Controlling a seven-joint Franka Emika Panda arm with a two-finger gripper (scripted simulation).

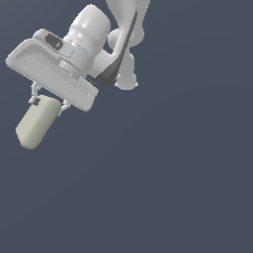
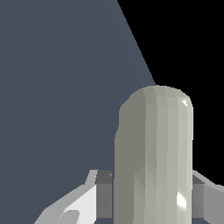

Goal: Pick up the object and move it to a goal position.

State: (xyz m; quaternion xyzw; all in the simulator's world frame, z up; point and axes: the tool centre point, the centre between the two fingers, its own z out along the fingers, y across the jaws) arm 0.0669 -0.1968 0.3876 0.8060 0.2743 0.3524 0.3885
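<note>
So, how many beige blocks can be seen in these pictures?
1. The beige block sits between the fingers of the gripper, at the exterior view's left. Nothing suggests that another is hidden.

Open dark floor all around gripper; only held object fills gap between fingers.

One small pale beige-olive rounded block; one white arm's claw with two fingers.
</note>
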